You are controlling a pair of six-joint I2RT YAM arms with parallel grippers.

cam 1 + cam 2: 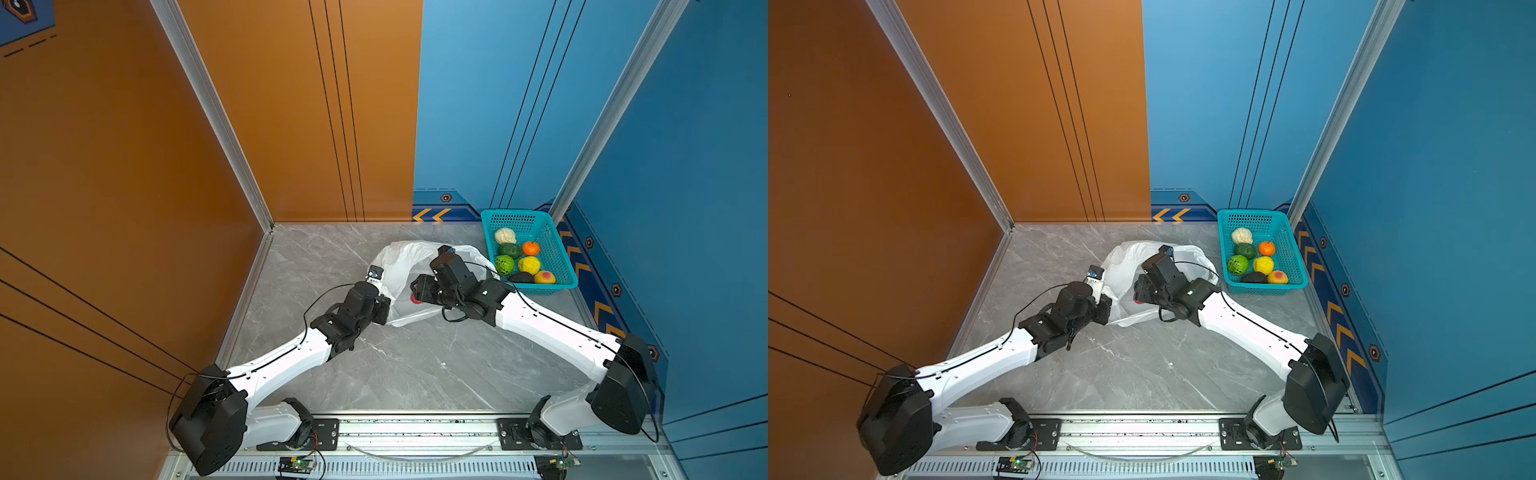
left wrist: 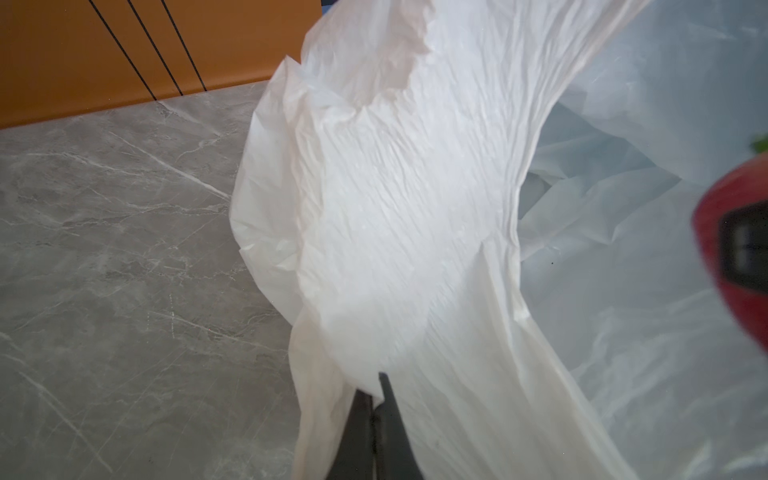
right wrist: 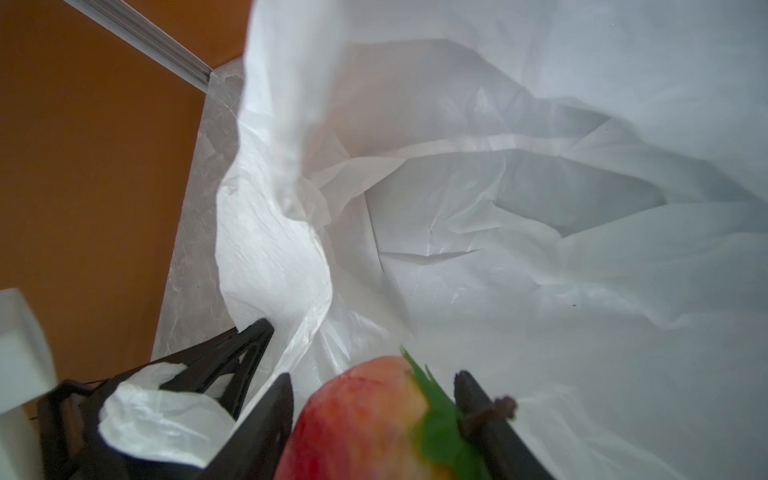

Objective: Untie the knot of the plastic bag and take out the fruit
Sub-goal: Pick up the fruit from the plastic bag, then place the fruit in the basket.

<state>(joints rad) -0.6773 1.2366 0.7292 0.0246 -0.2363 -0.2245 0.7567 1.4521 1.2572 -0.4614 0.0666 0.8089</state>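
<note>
Well, nearest of all, two white arms reach out over the gray table (image 1: pixel 415 374). The left gripper (image 2: pixel 376 401) is pinched tight on the left edge of the plastic bag (image 1: pixel 399 266), and the thin plastic stands up from it. The right gripper (image 3: pixel 374 386) is above the bag's open mouth. Its black fingers (image 3: pixel 266 424) squeeze the red-green fruit (image 3: pixel 357 419), and one finger presses right by the green leaf. That fruit is held up off the bag. In both top views only a small red spot of it shows under the right gripper.

The bag lies crumpled and wide open in the middle of the table.

Farther back, on the right and just beside the bag, sits the teal basket (image 1: pixel 559 253). In it lie a peach (image 1: pixel 544 276), a dark fruit (image 1: pixel 521 277), a green netted ball (image 1: pixel 504 264), a yellow fruit (image 1: pixel 529 264), a dark green fruit (image 1: pixel 510 250), an orange (image 1: pixel 530 248) and a cream-white fruit (image 1: pixel 505 235).
</note>
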